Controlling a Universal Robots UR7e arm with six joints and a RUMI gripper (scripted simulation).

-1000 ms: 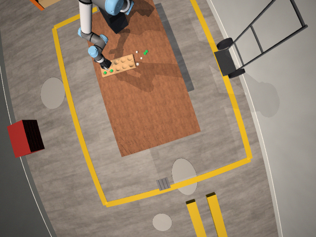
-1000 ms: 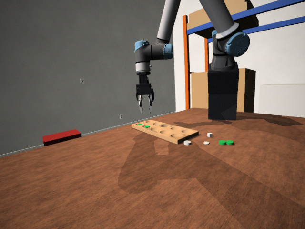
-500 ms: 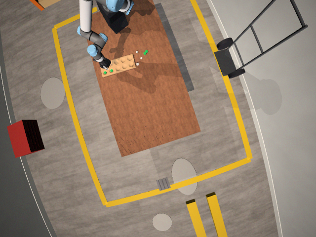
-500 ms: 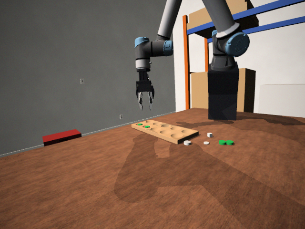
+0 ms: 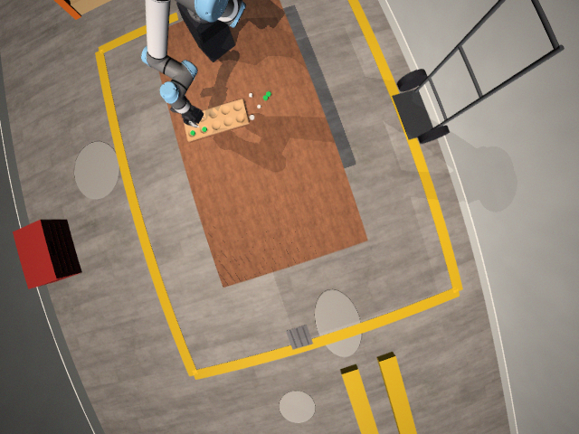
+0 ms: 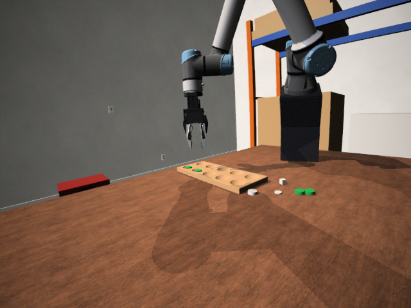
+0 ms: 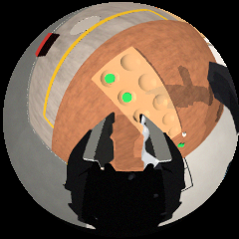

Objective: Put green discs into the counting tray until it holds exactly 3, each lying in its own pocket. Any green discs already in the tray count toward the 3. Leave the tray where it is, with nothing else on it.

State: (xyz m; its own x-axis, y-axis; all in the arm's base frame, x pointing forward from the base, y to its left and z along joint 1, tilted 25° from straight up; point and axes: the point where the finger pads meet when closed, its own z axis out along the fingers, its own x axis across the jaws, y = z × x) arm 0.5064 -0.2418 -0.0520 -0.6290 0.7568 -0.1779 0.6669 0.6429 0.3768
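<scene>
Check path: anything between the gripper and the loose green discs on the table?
Nothing visible. The gripper hangs empty above the tray's far end; the green discs lie past the near end, white pieces low beside the route.

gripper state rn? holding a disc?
Gripper: partly open, holding nothing, raised above the tray end with two green discs.

You are looking at a grey wood-grain floor [image 5: 93,280] marked with a yellow tape rectangle [image 5: 140,224], around a reddish-brown wooden surface [image 5: 261,210]. A dark grey wall [image 6: 99,83] stands behind, with a red box [image 5: 44,252] near it. An orange-and-blue shelf rack [image 6: 249,83] holds cardboard boxes.
</scene>
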